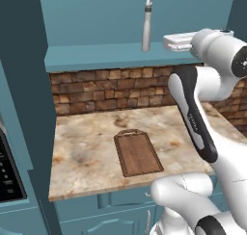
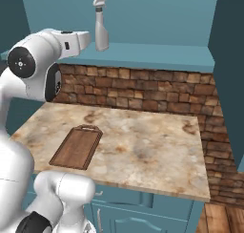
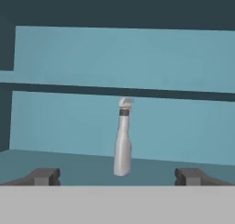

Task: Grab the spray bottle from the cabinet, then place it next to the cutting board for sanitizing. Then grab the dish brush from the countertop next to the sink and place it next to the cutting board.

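In the left base view, the spray bottle (image 1: pixel 146 26) stands upright on the teal shelf of the cabinet (image 1: pixel 96 56), against the teal back wall. Below, the cutting board (image 1: pixel 138 153) lies flat on the marbled bench (image 1: pixel 82 152), its loop handle towards the brick wall (image 1: pixel 106 89). The white arm rises at the right, its hand lifted to shelf height, to the right of the bottle and apart from it.

In the right base view, the bottle (image 2: pixel 100 26) stands on the same shelf, trigger nozzle on top. The arm's hand reaches in from the left at shelf level, its end just beside the bottle; whether they touch I cannot tell. The board (image 2: pixel 76 148) lies near the bench's front left part.

In the hand view, the pincer (image 3: pixel 117 176) has its two dark fingertips (image 3: pixel 43 176) spread wide apart, gripping nothing. The bottle (image 3: pixel 122 138) stands upright ahead, centred between them, on the shelf.
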